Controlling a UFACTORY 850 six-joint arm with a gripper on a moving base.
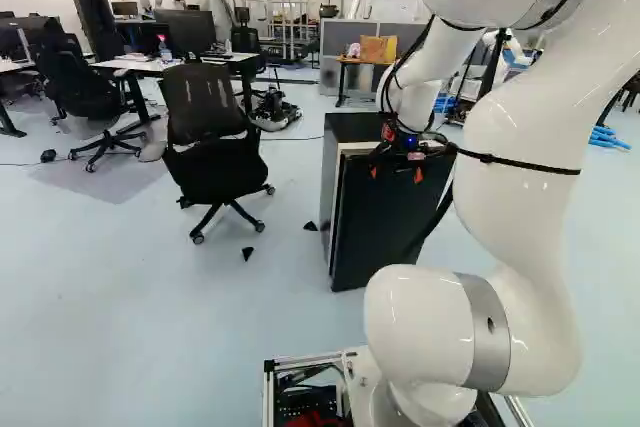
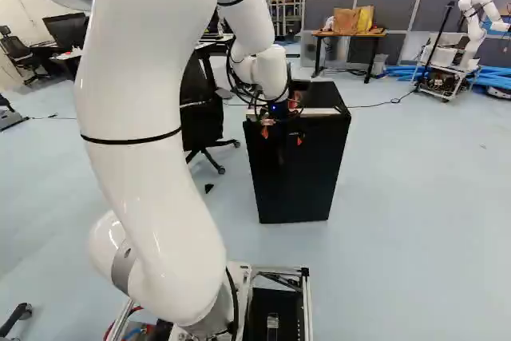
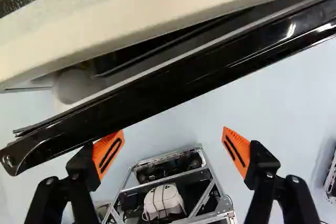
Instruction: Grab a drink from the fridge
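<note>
- Pale blue floor (image 1: 150, 327) spreads round the small black fridge (image 2: 299, 165) ahead of my base, with an office chair (image 1: 210, 127) off to its side in the left base view
- My pincer (image 3: 173, 153) is spread wide, nothing pinched between its orange pads
- The fridge door (image 3: 157, 87) stands ajar, its top edge running aslant just ahead of me, nearer to along the line between my pads than across it
- One pad (image 3: 107, 153) is right by the door's outer face near the free end, perhaps touching, I can't be sure; the other pad (image 3: 239, 150) stands apart from it
- The gap lies past that edge, between door and cream rim (image 3: 157, 9), widest toward the free end, so I judge the hinge is at the far end
- I see no drink; it's presumably inside, behind the door
- Next, I think, I need a finger round the free end and into the gap, to swing the door toward my base; pushing straight ahead could shut it
</note>
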